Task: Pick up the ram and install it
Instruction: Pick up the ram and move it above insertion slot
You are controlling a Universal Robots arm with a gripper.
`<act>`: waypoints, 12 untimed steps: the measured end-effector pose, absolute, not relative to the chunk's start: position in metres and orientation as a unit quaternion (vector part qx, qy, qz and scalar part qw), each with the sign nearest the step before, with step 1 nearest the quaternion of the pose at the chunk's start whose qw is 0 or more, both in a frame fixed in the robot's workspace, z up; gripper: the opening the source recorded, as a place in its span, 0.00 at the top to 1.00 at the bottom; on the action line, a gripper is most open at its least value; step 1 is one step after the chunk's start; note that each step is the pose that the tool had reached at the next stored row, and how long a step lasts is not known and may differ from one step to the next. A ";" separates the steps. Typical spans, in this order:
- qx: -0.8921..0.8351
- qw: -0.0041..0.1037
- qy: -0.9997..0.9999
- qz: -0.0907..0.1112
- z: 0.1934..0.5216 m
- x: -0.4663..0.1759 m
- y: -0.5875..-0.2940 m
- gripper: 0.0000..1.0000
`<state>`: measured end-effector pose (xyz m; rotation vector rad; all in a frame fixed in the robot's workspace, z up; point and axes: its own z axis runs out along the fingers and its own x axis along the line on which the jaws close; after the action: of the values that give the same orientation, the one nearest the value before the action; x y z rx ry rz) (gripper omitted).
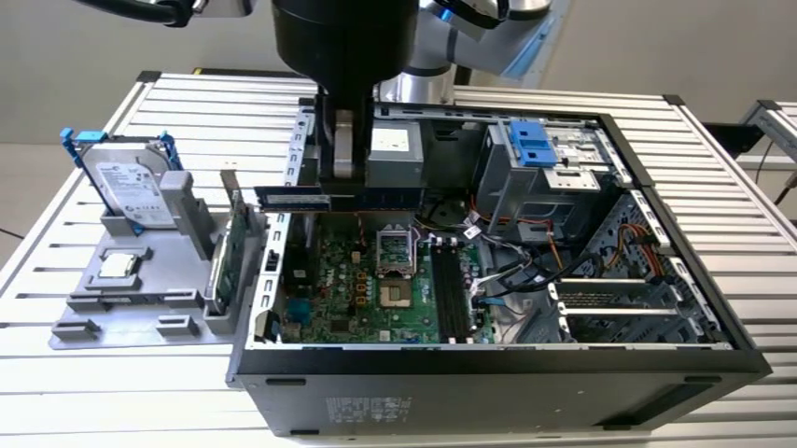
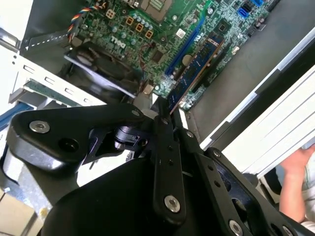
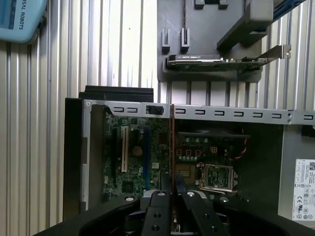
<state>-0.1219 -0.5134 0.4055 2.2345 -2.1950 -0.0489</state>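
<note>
Gripper (image 2: 165,115) closed on the middle of the ram (image 2: 194,69), the fingers (image 2: 162,142) pinching the blue stick so that it juts out beyond them. In the first wrist view the ram (image 3: 171,142) appears edge-on as a thin line between the fingers. In the exterior view the gripper (image 1: 342,173) holds the ram (image 1: 293,198) level over the open computer case (image 1: 498,373), above the green motherboard (image 1: 361,280) and apart from the black memory slots (image 1: 449,289). The case also contains a silver power supply (image 1: 398,154) and a drive cage with a blue latch (image 1: 536,140). At the exterior view's left, beside the case, a grey fixture (image 1: 112,317) holds an upright hard drive (image 1: 125,182), a small square chip (image 1: 118,266) and a green expansion card (image 1: 230,257) standing on edge. All rests on a slatted table (image 1: 187,103).
</note>
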 end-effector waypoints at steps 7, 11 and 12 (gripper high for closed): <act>0.713 0.004 -0.701 -0.016 0.405 -0.112 -0.513 1.00; 0.713 0.005 -0.701 -0.016 0.406 -0.108 -0.513 1.00; 0.713 0.005 -0.701 -0.016 0.405 -0.107 -0.513 1.00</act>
<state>-0.1068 -0.5135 0.4055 2.2345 -2.1949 -0.0489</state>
